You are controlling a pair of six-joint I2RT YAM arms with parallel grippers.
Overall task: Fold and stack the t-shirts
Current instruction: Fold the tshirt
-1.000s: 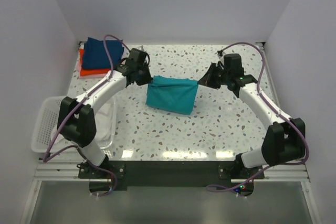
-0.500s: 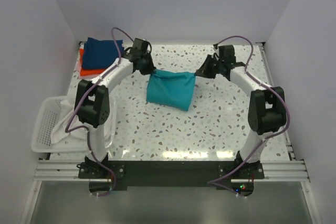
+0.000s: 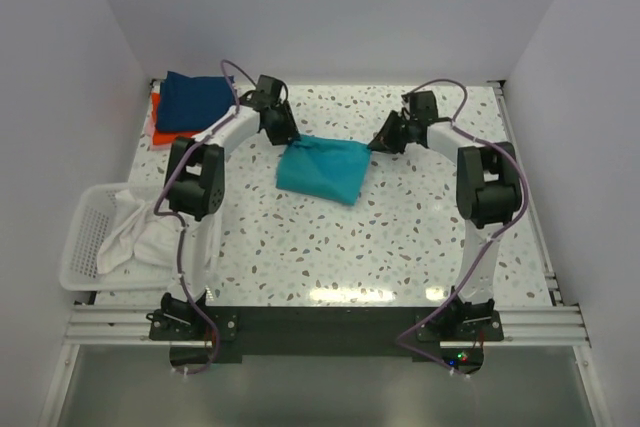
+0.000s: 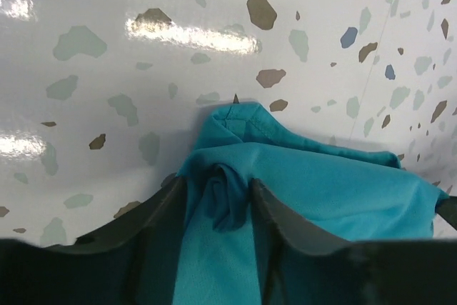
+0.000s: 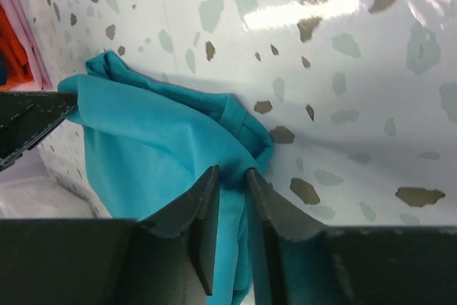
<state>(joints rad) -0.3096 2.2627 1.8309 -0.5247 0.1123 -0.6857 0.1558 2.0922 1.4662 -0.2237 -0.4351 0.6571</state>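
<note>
The teal t-shirt [image 3: 322,169] lies folded on the speckled table, mid-far, slightly skewed. My left gripper [image 3: 288,139] is at its far left corner. In the left wrist view the left gripper [image 4: 214,183] stands open, with a loose fold of the teal t-shirt [image 4: 321,191] lying between the fingers. My right gripper [image 3: 378,144] is at the far right corner. In the right wrist view the right gripper [image 5: 232,173] pinches a gather of the teal t-shirt [image 5: 150,148]. A folded navy t-shirt [image 3: 195,102] tops an orange-red one [image 3: 162,135] at the far left.
A white slatted basket [image 3: 85,237] holding white cloth [image 3: 150,237] sits at the near left, beside the left arm's base. White walls close in the table on three sides. Both arms reach out toward the far half of the table.
Both grippers have carried the teal t-shirt toward the far side and lowered it flat onto the table. The left jaws have parted; the right jaws have eased only slightly.
</note>
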